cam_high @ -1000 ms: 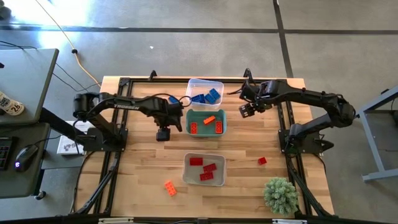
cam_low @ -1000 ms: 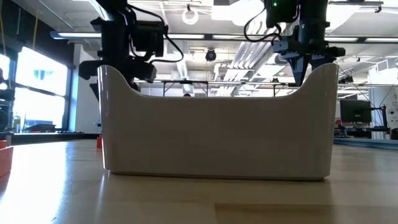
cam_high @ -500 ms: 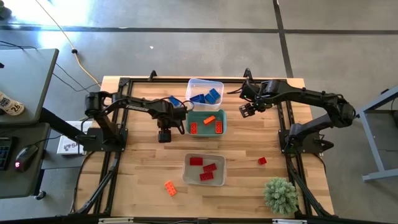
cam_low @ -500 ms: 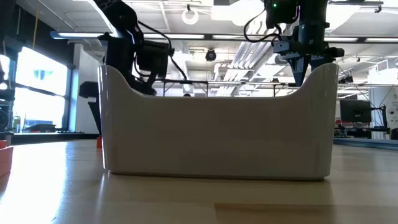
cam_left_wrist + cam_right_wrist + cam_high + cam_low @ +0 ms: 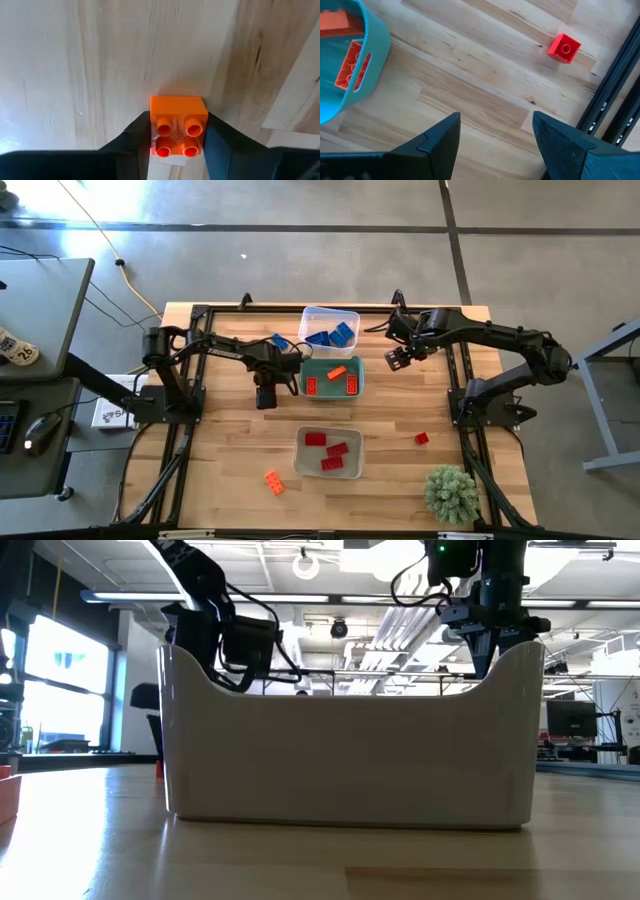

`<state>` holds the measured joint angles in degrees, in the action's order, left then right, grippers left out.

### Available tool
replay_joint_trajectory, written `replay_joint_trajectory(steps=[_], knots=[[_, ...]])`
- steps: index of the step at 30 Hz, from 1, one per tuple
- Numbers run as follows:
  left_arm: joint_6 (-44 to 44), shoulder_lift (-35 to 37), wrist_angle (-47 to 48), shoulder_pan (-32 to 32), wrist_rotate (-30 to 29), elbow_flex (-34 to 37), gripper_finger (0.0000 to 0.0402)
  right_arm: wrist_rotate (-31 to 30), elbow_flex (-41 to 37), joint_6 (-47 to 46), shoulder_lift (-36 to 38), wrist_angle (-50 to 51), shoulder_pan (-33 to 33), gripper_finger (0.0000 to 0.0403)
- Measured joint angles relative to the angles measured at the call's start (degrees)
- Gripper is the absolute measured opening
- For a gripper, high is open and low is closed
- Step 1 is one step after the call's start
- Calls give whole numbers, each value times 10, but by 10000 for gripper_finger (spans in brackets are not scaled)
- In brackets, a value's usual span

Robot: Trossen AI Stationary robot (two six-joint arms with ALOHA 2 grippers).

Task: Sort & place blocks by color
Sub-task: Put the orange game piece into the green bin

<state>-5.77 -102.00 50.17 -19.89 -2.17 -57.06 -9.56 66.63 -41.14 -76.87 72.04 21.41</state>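
Brick just gripped, left of teal bin.

Left gripper (image 5: 265, 395), fingers (image 5: 131, 136) pinching an orange block (image 5: 178, 127) studs-up over bare wood, now just left of the teal bin (image 5: 302, 370), lower than a second ago. Likely next: over the rim and release among the orange blocks (image 5: 336, 372) already there. Right gripper (image 5: 396, 358) unmoved, hanging right of the teal bin with fingers (image 5: 440, 140) spread and empty. Blue blocks (image 5: 332, 335) in the clear bin (image 5: 306, 315) at the far side, red blocks (image 5: 330, 451) in the grey bin (image 5: 300, 452) nearer. Loose on the table: one orange block (image 5: 272, 481) near left, one red block (image 5: 421, 438) right, one blue block just left of the clear bin. Sorting well along, four pieces left counting the one in hand.
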Motion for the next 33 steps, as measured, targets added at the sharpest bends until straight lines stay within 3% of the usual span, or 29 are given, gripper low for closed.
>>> replay_joint_trajectory(steps=[8, 19, 25, 33], knots=[[10, 23, -9, 0, 19, 2, 110, -13, 0, 45, 0, -28, 19, 236], [45, 119, -23, 1, 19, -50, 110, 10, 0, 156, 0, -95, 135, 236], [56, 166, -147, 1, 32, -75, 110, 63, 0, 205, 0, -136, 224, 236], [77, 153, -338, 0, 50, -75, 110, 62, 0, 224, -4, -185, 306, 236]])
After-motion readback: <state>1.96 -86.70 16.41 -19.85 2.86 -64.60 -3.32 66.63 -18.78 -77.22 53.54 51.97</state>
